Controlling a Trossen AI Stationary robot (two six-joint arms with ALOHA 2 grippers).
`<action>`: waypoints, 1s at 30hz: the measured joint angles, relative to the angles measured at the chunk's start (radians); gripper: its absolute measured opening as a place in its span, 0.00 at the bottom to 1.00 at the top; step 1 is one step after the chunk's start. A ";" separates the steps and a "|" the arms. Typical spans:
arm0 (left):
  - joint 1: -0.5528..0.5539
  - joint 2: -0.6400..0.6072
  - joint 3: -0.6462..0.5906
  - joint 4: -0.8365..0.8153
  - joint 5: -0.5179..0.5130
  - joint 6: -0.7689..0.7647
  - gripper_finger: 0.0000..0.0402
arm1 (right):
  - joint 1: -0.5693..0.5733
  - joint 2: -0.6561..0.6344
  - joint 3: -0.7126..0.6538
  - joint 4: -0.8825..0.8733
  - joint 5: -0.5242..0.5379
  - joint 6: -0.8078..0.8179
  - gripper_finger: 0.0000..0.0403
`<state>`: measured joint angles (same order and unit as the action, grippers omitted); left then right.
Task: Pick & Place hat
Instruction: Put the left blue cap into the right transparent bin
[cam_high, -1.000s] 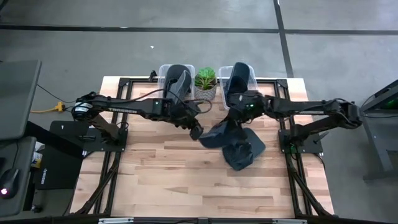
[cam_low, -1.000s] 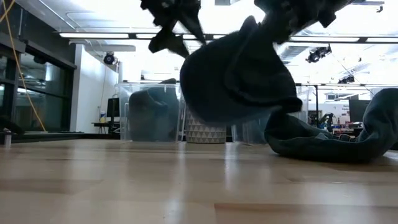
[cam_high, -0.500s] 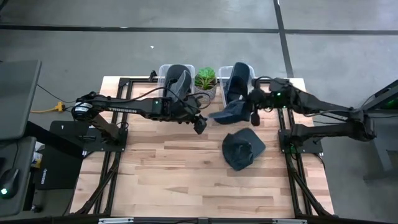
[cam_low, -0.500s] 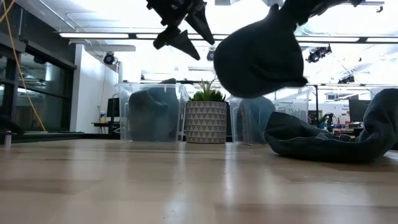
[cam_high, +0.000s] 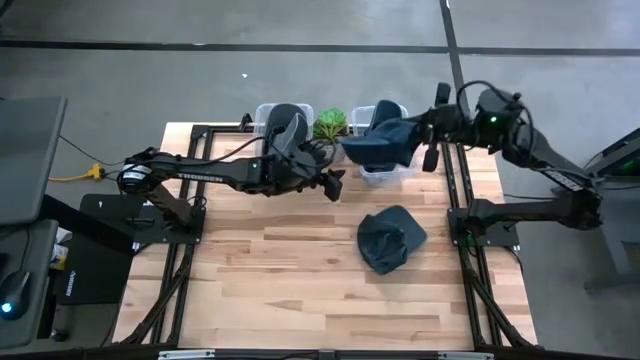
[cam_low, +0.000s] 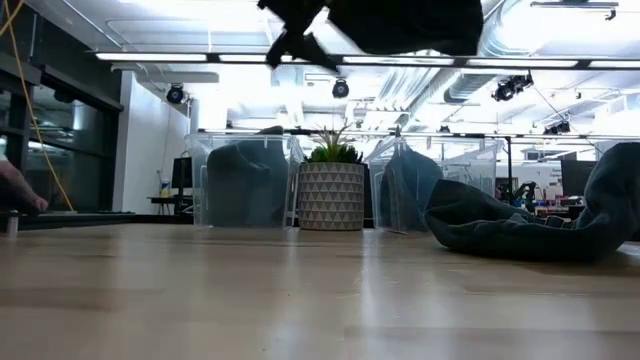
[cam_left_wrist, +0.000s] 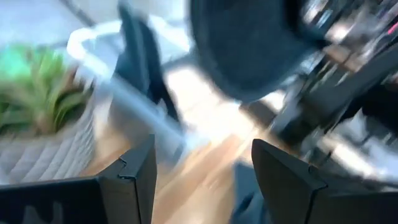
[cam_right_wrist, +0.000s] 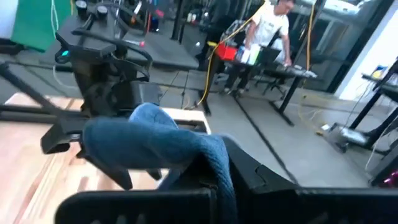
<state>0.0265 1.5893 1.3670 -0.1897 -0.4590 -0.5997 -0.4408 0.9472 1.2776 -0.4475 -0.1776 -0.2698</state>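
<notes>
My right hand grips a dark blue fabric hat, fingers closed on the cloth, and holds it up in the air over the right-hand clear plastic bin at the far edge of the light wooden table. From above, the hat stretches sideways, its long axis running across the table, the free end pointing toward the small green plant in a patterned grey pot and the gripped end toward my right arm. In the low view only its underside shows, a dark mass high above the bins. In my right wrist view the blue cloth drapes over my fingers.

My left hand hovers just in front of the plant pot, close to the hat's free end, its fingers spread apart and holding nothing.

A second dark blue fabric hat lies crumpled on the table nearer the front, well apart from both hands. The left-hand clear plastic bin holds more dark fabric.
</notes>
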 joint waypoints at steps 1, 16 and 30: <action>0.000 -0.001 0.001 0.037 -0.006 0.011 0.52 | -0.003 0.009 0.026 -0.006 0.000 0.000 0.00; 0.000 0.095 -0.006 0.531 -0.042 0.123 0.52 | -0.005 0.163 0.362 -0.050 -0.008 -0.060 0.00; 0.001 0.320 0.055 1.033 -0.029 0.163 0.51 | -0.004 0.295 0.519 -0.051 -0.041 -0.063 0.00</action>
<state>0.0276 1.9096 1.4215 0.8434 -0.4878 -0.4369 -0.4451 1.2423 1.7963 -0.4984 -0.2191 -0.3328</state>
